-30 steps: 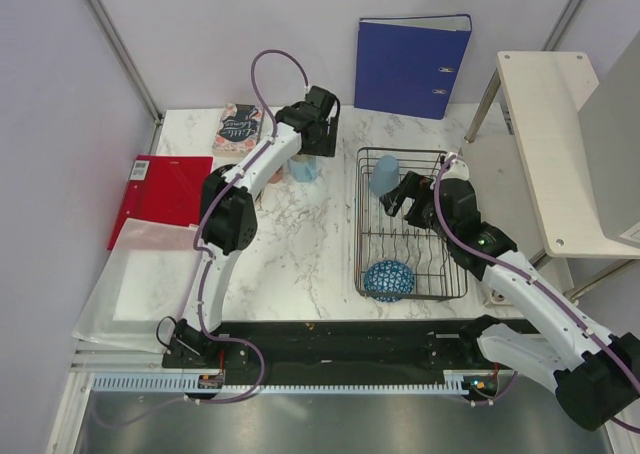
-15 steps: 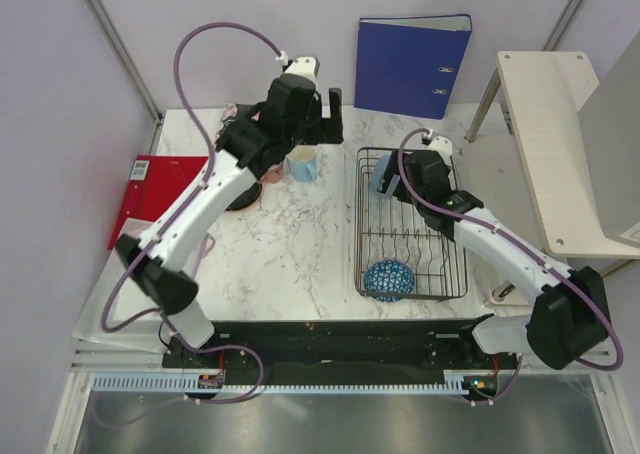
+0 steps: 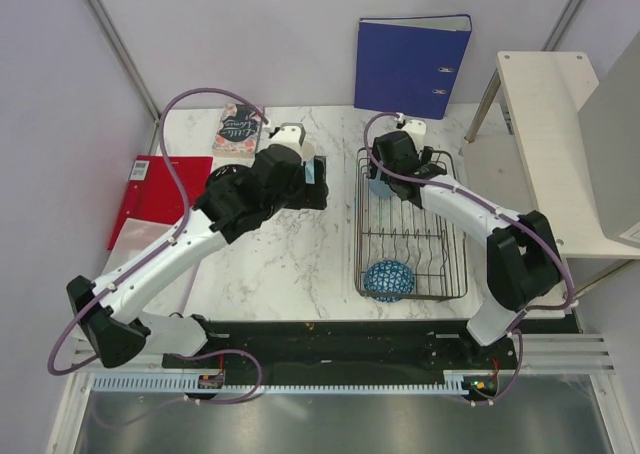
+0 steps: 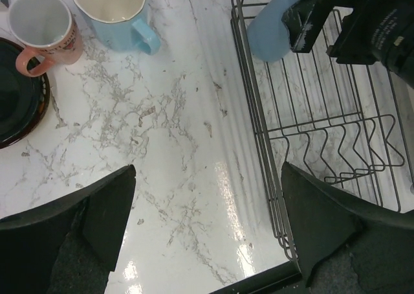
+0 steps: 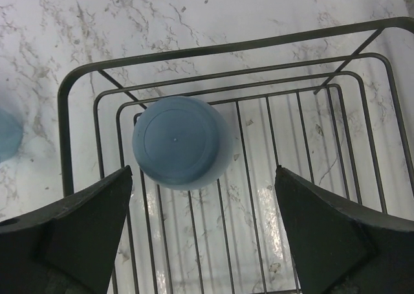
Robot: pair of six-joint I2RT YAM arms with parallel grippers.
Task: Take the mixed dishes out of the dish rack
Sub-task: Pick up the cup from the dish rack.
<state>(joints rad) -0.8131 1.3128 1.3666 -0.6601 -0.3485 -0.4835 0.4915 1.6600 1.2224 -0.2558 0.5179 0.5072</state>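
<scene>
An upturned blue mug (image 5: 178, 142) sits in the far left corner of the dish rack (image 5: 62, 138), the net-patterned bowl (image 3: 388, 279) in its near left corner. Above the mug the right end effector (image 5: 207, 242) hangs spread wide, empty. The left end effector (image 4: 207, 232), likewise wide apart and empty, is over the desk (image 4: 174, 145) beside the rack, near a pale blue mug (image 4: 113, 9), salmon cup (image 4: 40, 25) and black dish (image 4: 16, 100)
</scene>
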